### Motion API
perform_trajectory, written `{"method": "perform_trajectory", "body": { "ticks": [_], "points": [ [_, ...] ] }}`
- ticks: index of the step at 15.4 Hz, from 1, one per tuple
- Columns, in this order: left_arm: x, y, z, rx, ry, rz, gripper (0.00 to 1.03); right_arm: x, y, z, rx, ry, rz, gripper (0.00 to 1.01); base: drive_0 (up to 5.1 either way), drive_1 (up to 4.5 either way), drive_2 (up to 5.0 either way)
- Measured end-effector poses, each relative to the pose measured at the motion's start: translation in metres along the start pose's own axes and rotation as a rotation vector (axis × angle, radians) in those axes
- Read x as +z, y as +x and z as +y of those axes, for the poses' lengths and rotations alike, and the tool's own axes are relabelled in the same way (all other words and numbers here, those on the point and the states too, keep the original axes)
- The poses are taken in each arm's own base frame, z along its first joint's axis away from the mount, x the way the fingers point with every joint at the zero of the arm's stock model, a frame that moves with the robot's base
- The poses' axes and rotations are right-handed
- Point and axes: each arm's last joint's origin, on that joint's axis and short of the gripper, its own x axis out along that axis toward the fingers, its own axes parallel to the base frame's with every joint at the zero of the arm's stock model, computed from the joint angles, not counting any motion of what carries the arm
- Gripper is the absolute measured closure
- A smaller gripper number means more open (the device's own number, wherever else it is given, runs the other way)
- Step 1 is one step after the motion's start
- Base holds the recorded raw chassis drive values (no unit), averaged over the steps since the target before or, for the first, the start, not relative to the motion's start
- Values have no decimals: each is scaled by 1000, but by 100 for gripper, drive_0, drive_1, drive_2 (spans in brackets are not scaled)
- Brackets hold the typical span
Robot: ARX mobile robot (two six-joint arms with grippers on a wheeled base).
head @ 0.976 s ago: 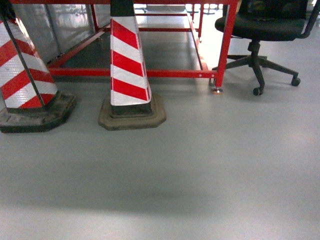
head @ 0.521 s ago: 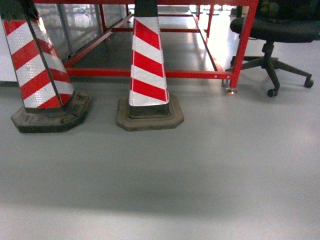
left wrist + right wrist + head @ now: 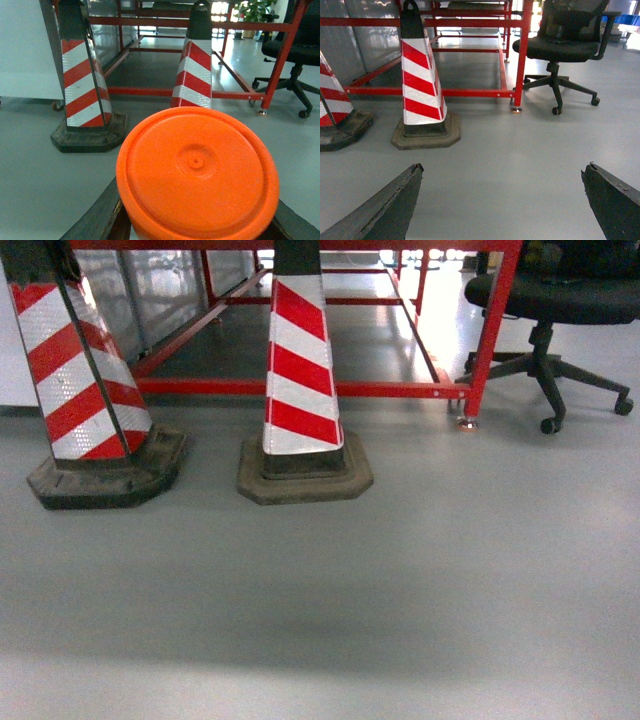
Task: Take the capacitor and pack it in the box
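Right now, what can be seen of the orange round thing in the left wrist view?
The orange round object fills the lower middle of the left wrist view. It looks like smooth moulded plastic: a circular face with a raised rim, a shallow central disc and a small nub at its centre. It sits between the dark fingers of the left gripper, which flank it on both sides; it appears held there, off the grey floor. Its underside and depth are hidden. Neither other view shows it.
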Motion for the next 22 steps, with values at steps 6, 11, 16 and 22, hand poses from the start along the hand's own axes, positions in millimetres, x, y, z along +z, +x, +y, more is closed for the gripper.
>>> {"method": "perform_trajectory", "body": {
  "ticks": [6,11,16,22],
  "points": [
    [0,0,0,0,0,2,58,0,0,0,0,0,2,3,5,337,-327],
    [0,0,0,0,0,3,58,0,0,0,-2,0,2,3,5,404,-393],
    [0,0,0,0,0,0,58,0,0,0,-2,0,0,3,5,404,-393],
    [0,0,0,0,0,-2,58,0,0,0,-3,0,-2,3,6,404,-392]
  ]
}}
